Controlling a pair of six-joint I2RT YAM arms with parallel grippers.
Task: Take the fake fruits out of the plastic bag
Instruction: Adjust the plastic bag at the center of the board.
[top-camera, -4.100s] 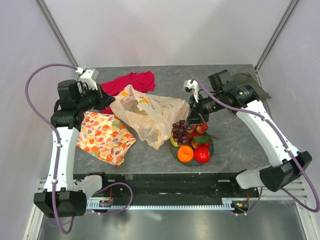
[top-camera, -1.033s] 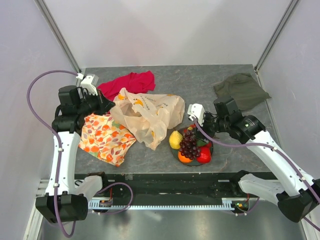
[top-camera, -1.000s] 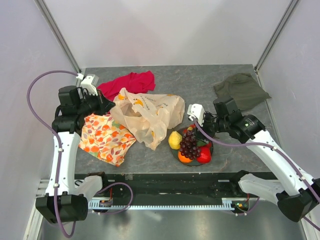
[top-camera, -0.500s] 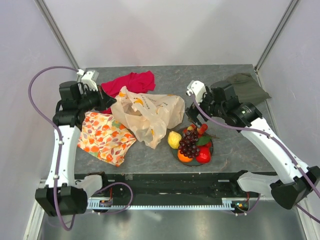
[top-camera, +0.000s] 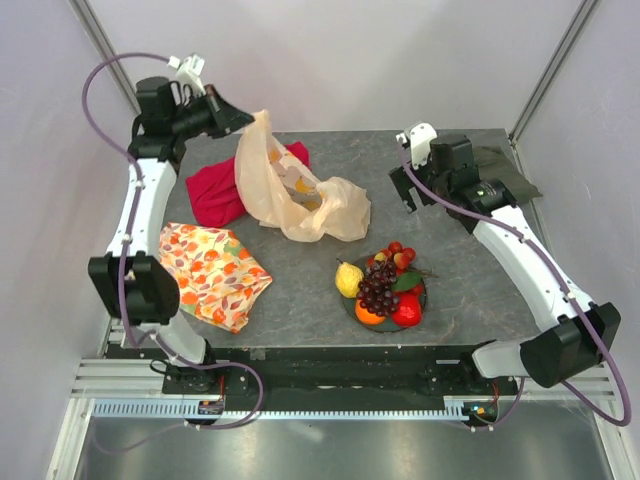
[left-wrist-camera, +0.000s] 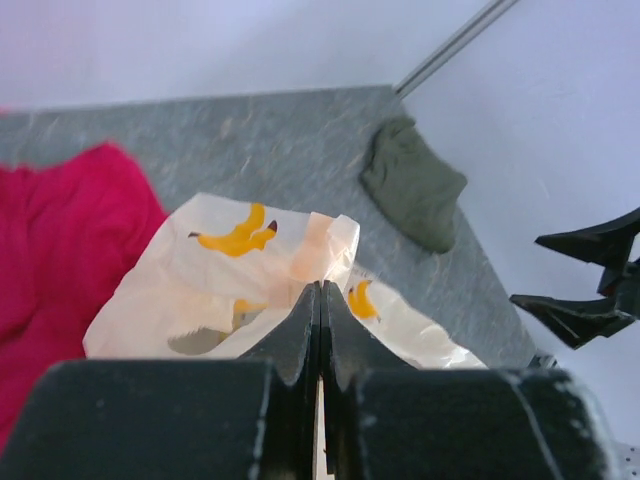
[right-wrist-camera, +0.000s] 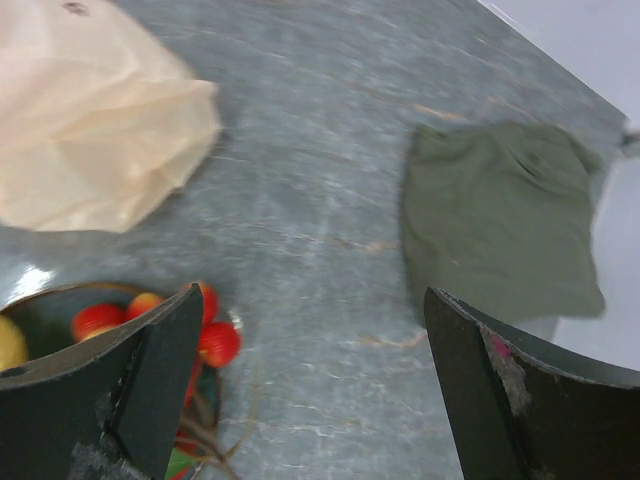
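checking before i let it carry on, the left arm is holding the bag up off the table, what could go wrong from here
1. The left gripper pinches only a thin fold of the plastic bag; the film could slip out or tear.
2. Yellow-orange patches show on the bag; they are printed bananas, not leftover fruit that might drop and roll.
3. The yellow pear sits at the plate's edge and could roll off.

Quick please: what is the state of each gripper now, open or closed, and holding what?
Left gripper: closed, pinching the plastic bag.
Right gripper: open, holding nothing.
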